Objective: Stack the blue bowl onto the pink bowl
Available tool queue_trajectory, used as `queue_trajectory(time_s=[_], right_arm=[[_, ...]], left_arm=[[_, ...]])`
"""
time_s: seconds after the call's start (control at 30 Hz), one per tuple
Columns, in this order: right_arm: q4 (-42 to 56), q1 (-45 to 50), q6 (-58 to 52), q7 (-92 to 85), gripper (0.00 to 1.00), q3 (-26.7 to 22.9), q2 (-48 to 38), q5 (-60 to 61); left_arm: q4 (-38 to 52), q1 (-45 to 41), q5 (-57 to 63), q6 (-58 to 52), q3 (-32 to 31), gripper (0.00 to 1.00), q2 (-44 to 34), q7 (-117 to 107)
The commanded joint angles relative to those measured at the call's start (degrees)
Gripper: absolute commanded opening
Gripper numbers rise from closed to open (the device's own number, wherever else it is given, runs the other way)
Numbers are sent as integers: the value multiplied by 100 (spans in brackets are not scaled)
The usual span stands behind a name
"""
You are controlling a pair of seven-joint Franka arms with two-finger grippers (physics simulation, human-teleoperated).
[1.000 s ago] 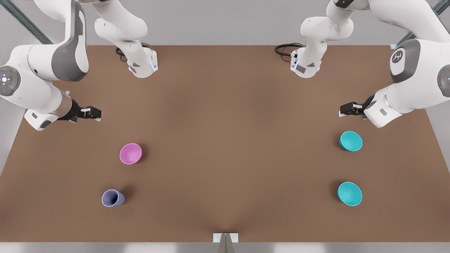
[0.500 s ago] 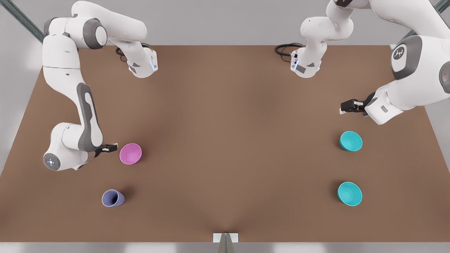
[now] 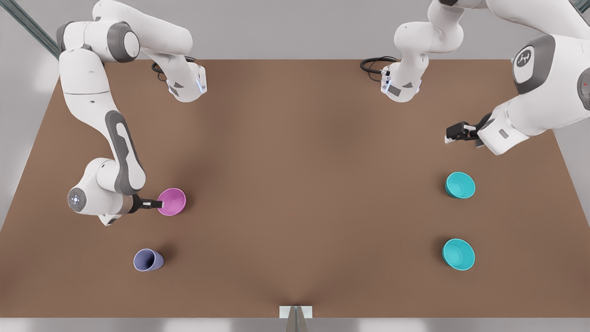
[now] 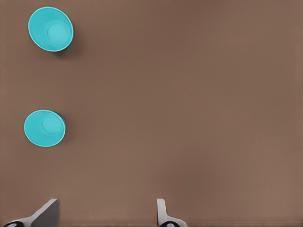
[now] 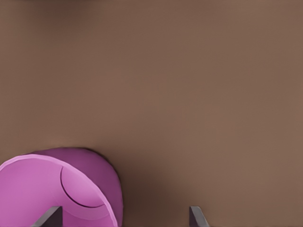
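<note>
We log two blue bowls. The blue bowl (image 3: 460, 185) nearer the left gripper sits upright on the table (image 3: 295, 184), well apart from the pink bowl (image 3: 171, 201), toward the front view's right; in the left wrist view it appears as (image 4: 45, 127). A second turquoise bowl (image 3: 458, 254) stands upright farther from the pink bowl's row, on the camera side of the first, also at (image 4: 50, 29). The two turquoise bowls are apart from each other.

The left gripper (image 3: 454, 133) hovers above the table on the far side of the blue bowl, near it and clear of it. In its wrist view we see its fingers (image 4: 162, 213) spread wide apart with nothing between them.

The pink bowl rests upright on the table. The right gripper (image 3: 156, 203) is at the pink bowl's rim, on the side facing the front view's left. In the right wrist view its fingertips (image 5: 198, 217) stand apart, with the pink bowl (image 5: 61, 189) beside one of them; we cannot tell whether either finger touches the bowl.

A lavender cup (image 3: 148, 259) stands near the pink bowl, on its camera side.
</note>
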Motion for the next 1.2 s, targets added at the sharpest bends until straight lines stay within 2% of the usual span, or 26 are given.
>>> queue_trajectory(time_s=[0.0,0.17,0.23,0.27,0.3,0.33,0.37,0.6,0.73,0.83,0.87,0.93,0.97,1.03,1.17], right_arm=[[-81,2,351,-467,100,1,35,307],[-177,11,351,-467,100,10,167,360],[-204,11,334,-476,97,45,176,386],[-204,11,316,-485,87,53,176,386],[-204,11,308,-625,56,54,176,386],[-195,28,307,-643,29,54,167,386],[-195,37,307,-643,21,54,167,386],[-81,28,194,-643,21,177,132,386],[640,72,-484,156,21,1020,97,386],[1123,1134,-159,1307,21,1056,264,1054],[1254,1601,482,2202,21,1047,334,1002],[2115,2453,562,3899,21,1020,747,967],[2643,2840,676,4823,21,1020,1098,581],[3259,3367,835,5886,21,1020,1608,-141],[3479,3728,1098,6353,21,968,2092,-361]], left_arm=[[2,8,8,-198,2,100,-6,-15],[-15,51,17,-137,46,100,143,-15],[-33,315,26,-154,55,100,258,3],[-33,359,43,-198,46,100,258,3],[-33,359,43,-198,46,100,293,-6],[-33,359,52,-181,46,100,293,-6],[-24,359,52,-172,46,100,293,-6],[29,350,43,-278,28,100,188,-76],[38,350,34,-365,19,100,188,-111],[38,359,43,-383,46,100,205,-111],[29,368,43,-374,46,100,223,-111],[38,359,52,-401,28,100,196,-111],[38,359,35,-401,19,100,196,-120],[38,359,34,-401,11,100,196,-120],[29,377,34,-392,46,100,232,-103]])
